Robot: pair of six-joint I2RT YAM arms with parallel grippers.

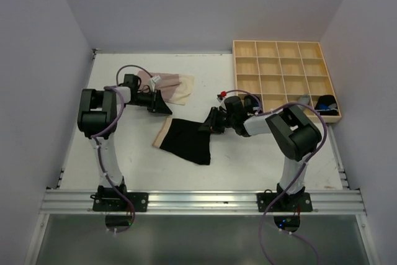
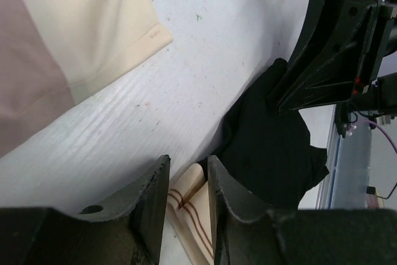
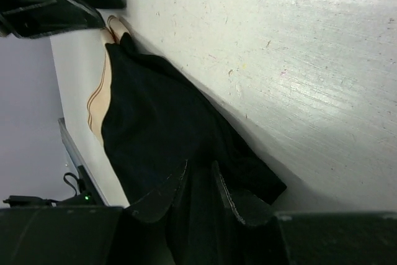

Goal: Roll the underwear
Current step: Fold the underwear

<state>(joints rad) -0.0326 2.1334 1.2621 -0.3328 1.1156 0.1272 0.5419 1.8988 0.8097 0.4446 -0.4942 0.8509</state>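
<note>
surface: white table [image 1: 124,159], scuffed and speckled in the wrist views; metal rail [image 1: 198,200] along its near edge, at the bottom of the top view
room: plain pale lilac-grey walls [image 1: 37,60] on the left, back and right
arms: 2. left arm [image 1: 102,116] lower left, right arm [image 1: 298,133] lower right, both reaching toward frame centre
tray: 1. light wood tray [image 1: 278,42], upper right of the top view, 16 square compartments in a 4 by 4 grid
tray contents: 3. dark bundle in the bottom-left cell; grey roll [image 1: 304,100] in the bottom row, third cell from the left; dark bundle [image 1: 325,103] with a blue patch in the bottom-right cell
cloth on table: 2 lots, well apart from the tray
black underwear [image 1: 186,142]: centre of the top view, lying mostly flat on the table, with a beige striped band along its left edge
pale underwear [image 1: 173,86]: upper centre-left, a pink part and a cream part; one piece or two, cannot tell
left gripper [image 1: 166,107]: between the pale cloth and the black piece in the top view; fingers a narrow gap apart, beige band visible through the gap in its wrist view; gripping or not, cannot tell
right gripper [image 1: 206,126]: at the black piece's upper-right corner, fingers a narrow gap apart at the black cloth, which lies mostly flat under them
</note>
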